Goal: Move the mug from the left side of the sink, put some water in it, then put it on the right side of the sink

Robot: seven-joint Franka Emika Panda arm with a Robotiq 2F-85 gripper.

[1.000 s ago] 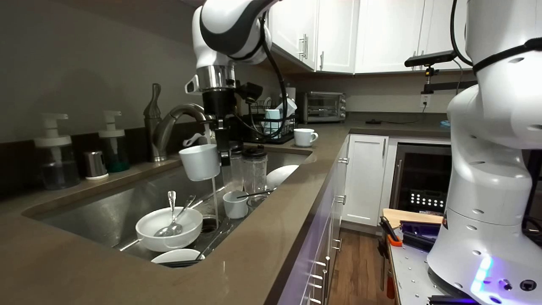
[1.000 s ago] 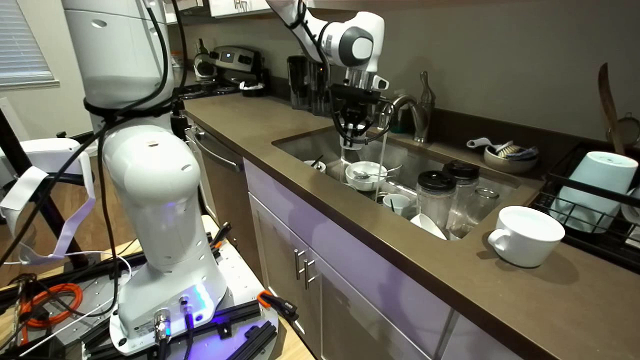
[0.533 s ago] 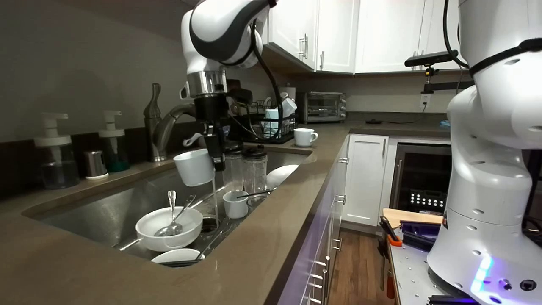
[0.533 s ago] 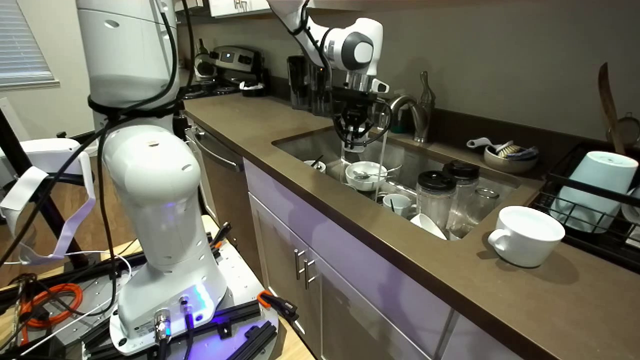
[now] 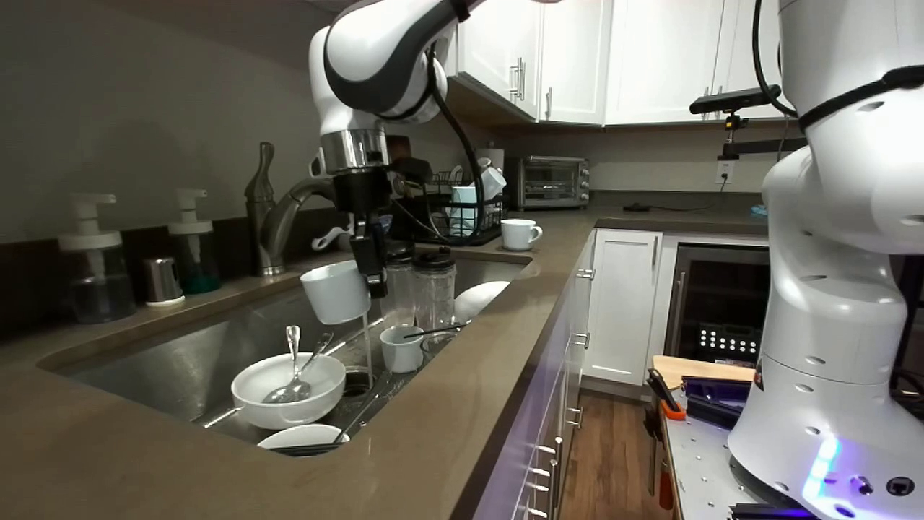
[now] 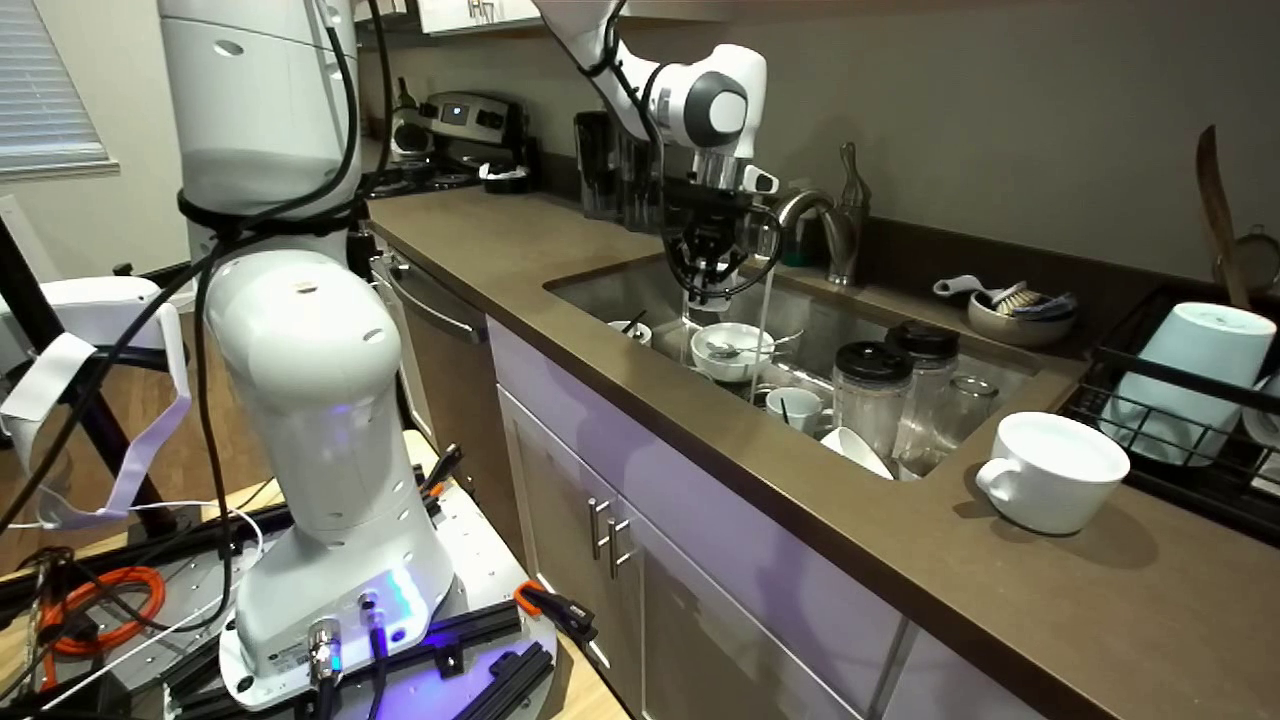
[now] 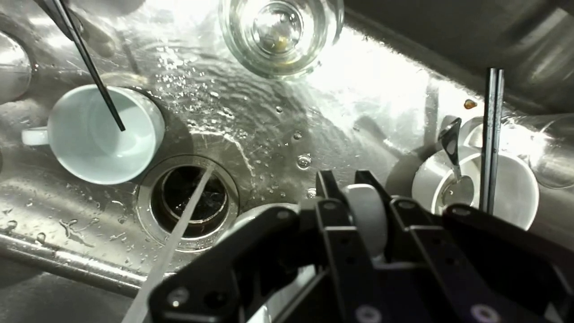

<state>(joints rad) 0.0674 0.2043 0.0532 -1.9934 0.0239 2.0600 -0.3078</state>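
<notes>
Outside the black wire dish rack (image 6: 1225,508), four white ceramic mugs and cups show. One, a glossy white mug (image 5: 333,292) with a loop handle (image 7: 367,220), hangs slightly tilted above the rectangular stainless-steel sink (image 5: 173,368). The black two-fingered gripper (image 7: 345,177) has it by the handle: the jaws stand closed down to the handle's thickness, one finger on either side. I cannot tell what the mug holds. A second handled white mug (image 6: 1050,475) stands upright on the brown countertop (image 6: 1150,600), just beside the rack. Two more are in the sink: a third white mug (image 7: 96,143) next to the round metal drain (image 7: 179,188), with one thin black chopstick (image 7: 96,75) reaching into it, and a small white cup (image 7: 515,188) holding two black chopsticks (image 7: 489,130) and a metal spoon (image 7: 458,189). One stream of water (image 7: 177,237) falls from the arched metal faucet (image 6: 842,248) into the drain. One round white bowl (image 5: 281,415) holds two metal utensils (image 5: 289,392), one plainly a spoon. Two transparent jars with black lids (image 6: 870,405) stand in the sink, a white dish (image 6: 855,452) tilted near them. Two pump bottles with white tops (image 5: 97,292) stand behind the sink, one with green liquid (image 5: 201,283).
</notes>
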